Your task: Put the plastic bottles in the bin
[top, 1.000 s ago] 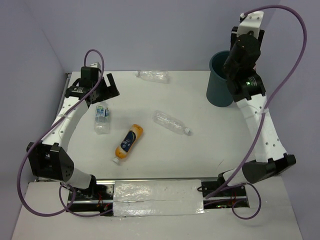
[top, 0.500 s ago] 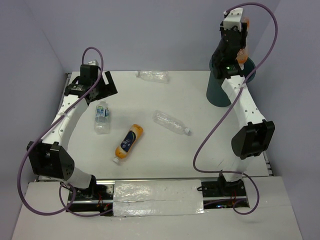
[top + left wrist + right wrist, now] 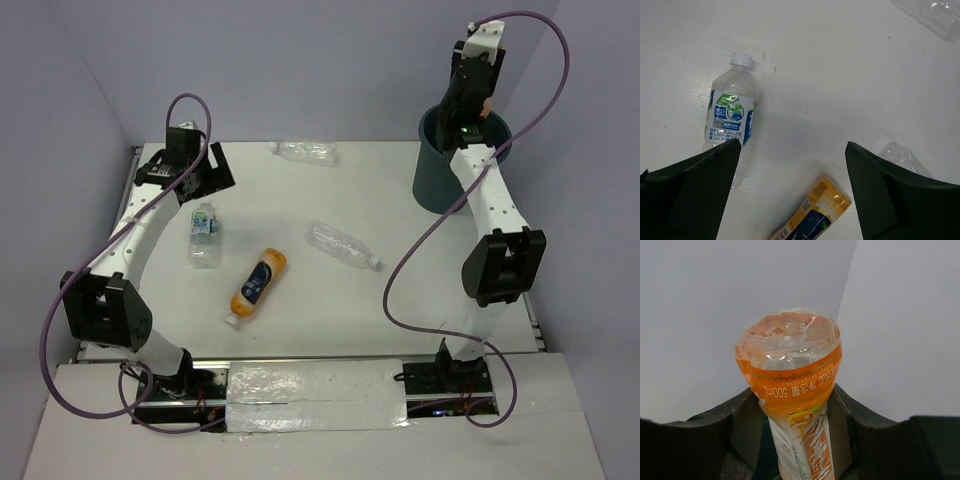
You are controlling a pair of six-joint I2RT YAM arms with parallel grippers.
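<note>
I'm keeping an orange-labelled bottle [image 3: 790, 370] clamped in the right end effector [image 3: 792, 410], raised above the bin [image 3: 435, 185]. I'm guessing the drop comes next: centre over the rim, then let go. The left end effector [image 3: 790, 155] is hanging wide apart over the blue-label bottle [image 3: 730, 112], which is lying on the counter [image 3: 400, 300].
</note>
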